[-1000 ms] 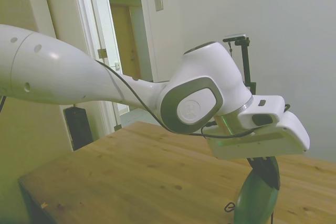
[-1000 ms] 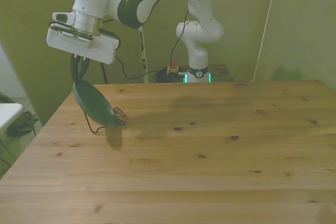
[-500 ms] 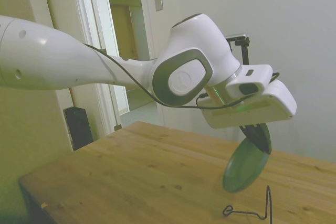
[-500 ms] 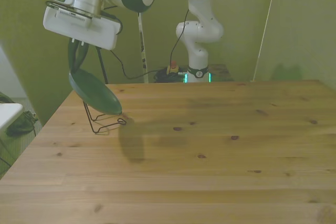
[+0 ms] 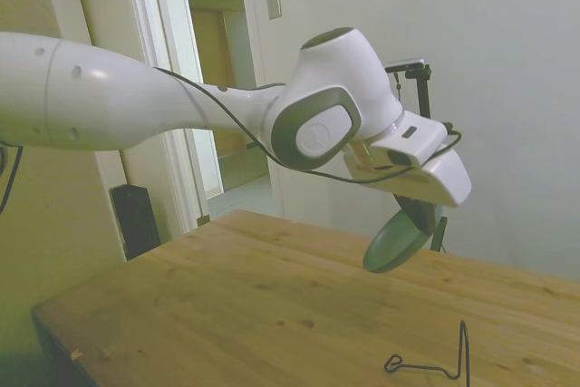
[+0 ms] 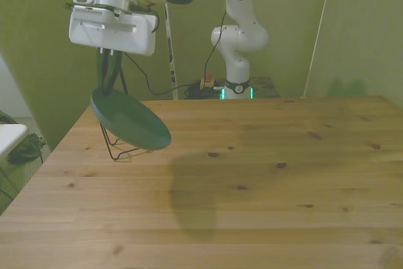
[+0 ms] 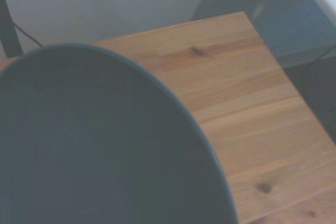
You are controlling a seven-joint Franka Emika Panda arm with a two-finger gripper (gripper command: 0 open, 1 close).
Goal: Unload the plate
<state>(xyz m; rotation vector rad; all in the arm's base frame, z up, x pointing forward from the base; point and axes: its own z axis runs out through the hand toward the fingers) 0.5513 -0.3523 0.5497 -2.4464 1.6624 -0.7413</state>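
Note:
The dark green plate (image 6: 131, 120) hangs in the air above the table, tilted, held by its upper rim. My gripper (image 6: 108, 79) is shut on that rim, well above the wood. In the side view the plate (image 5: 395, 238) hangs under the gripper (image 5: 419, 215), high over the table. The plate (image 7: 94, 145) fills the lower left of the wrist view, with table planks beyond it. The thin black wire stand (image 6: 119, 148) sits empty on the table at the front view's left, just below and behind the plate; in the side view the wire stand (image 5: 444, 362) is near the bottom edge.
The wooden table (image 6: 264, 181) stretches wide toward the front view's right. Its edge (image 6: 63, 143) runs close to the wire stand on the front view's left. A doorway (image 5: 217, 79) stands behind the table in the side view.
The gripper has lifted the plate up off the wire stand, swung it toward the front view's right, and tipped it flatter. The stand now stands empty.

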